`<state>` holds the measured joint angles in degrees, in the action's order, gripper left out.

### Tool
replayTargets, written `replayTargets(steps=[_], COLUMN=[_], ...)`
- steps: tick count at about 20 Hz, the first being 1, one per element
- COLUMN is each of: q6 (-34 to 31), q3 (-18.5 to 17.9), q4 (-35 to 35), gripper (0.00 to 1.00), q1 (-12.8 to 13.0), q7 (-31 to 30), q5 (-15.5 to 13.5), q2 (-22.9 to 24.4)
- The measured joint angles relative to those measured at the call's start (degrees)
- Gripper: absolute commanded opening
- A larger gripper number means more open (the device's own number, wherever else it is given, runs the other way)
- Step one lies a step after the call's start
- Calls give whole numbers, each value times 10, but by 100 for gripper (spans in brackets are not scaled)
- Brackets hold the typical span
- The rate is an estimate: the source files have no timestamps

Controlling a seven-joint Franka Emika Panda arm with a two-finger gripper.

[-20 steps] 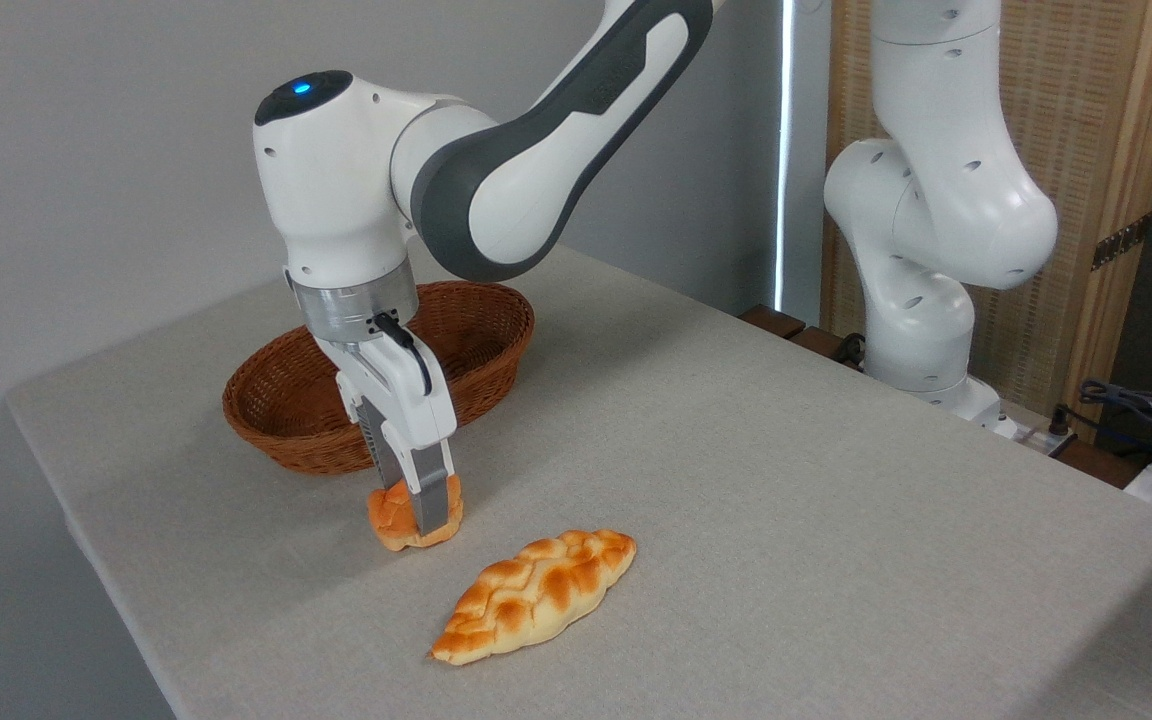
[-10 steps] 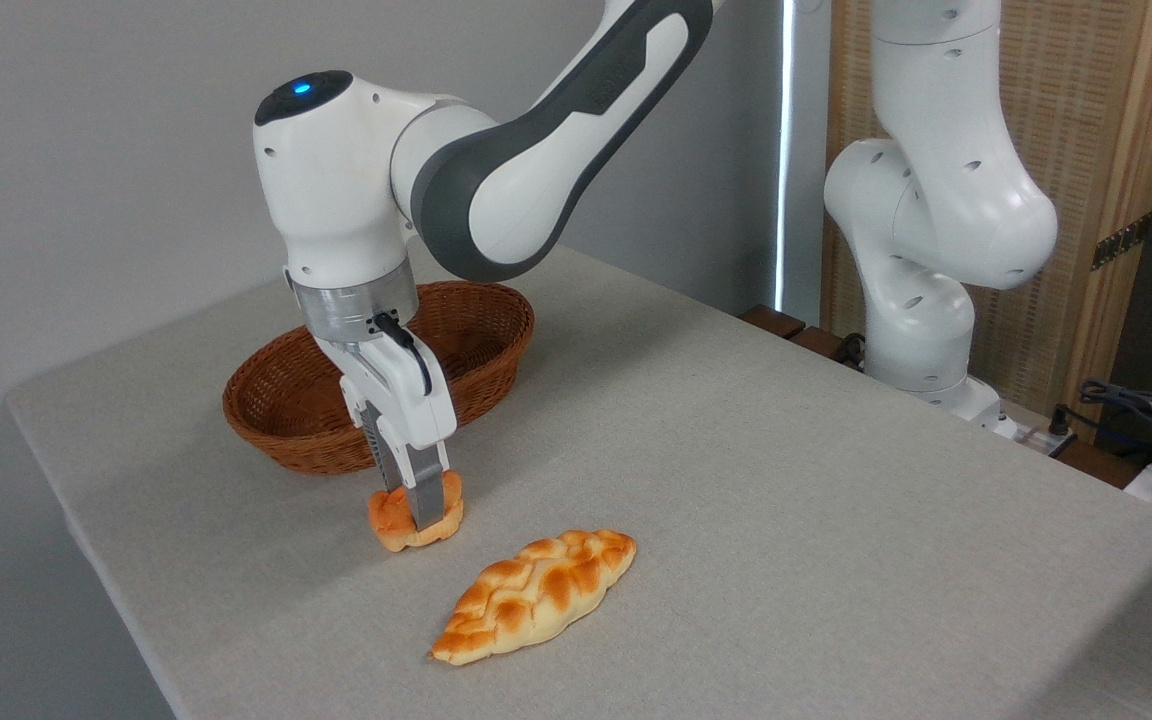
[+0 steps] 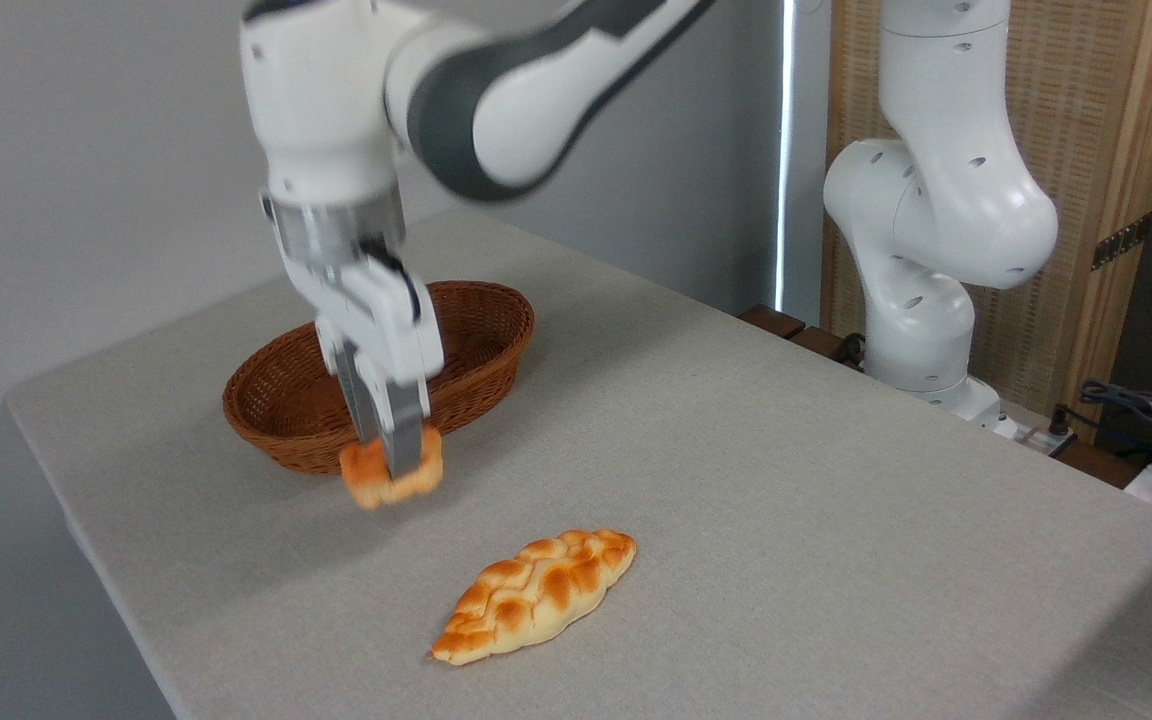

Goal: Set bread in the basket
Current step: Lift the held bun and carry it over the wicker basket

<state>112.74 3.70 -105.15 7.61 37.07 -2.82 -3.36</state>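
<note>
The bread (image 3: 366, 478), a small knobbly orange bun, hangs in the air just in front of the basket's near wall. My gripper (image 3: 394, 466) points down and is shut on it, fingers pressed into its sides. The picture is blurred around the arm and bun. The basket (image 3: 481, 360), an oval reddish-brown wicker one, stands on the table behind the bun; my gripper hides part of its middle, and what shows of its inside holds nothing.
A longer braided golden loaf (image 3: 534, 596) lies on the grey tablecloth (image 3: 756, 480) toward the front. The table's left edge runs close by the basket. A second, white robot arm stands at the far right, with cables behind it.
The gripper has risen and shifted slightly left with the bun, lifting it off the table to about the height of the basket's wall. The braided loaf and basket stayed put.
</note>
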Motion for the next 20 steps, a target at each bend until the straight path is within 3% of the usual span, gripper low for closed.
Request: replayTargets(steps=[4, 9, 11, 14, 15, 16, 20], q6=[-65, -49, -10, 56, 64, 67, 67], q3=[11, 97, 115, 118, 118, 118, 118], q4=[57, 60, 60, 61, 62, 63, 68], gripper=[46, 51, 52, 75, 95, 100, 100], q1=[3, 11, 23, 42, 46, 49, 51], q7=[-16, -96, -135, -177, -180, -181, -182], q5=[-31, -37, -37, -36, -36, -35, -27], q2=[10, -18, -47, -86, -95, -101, -106])
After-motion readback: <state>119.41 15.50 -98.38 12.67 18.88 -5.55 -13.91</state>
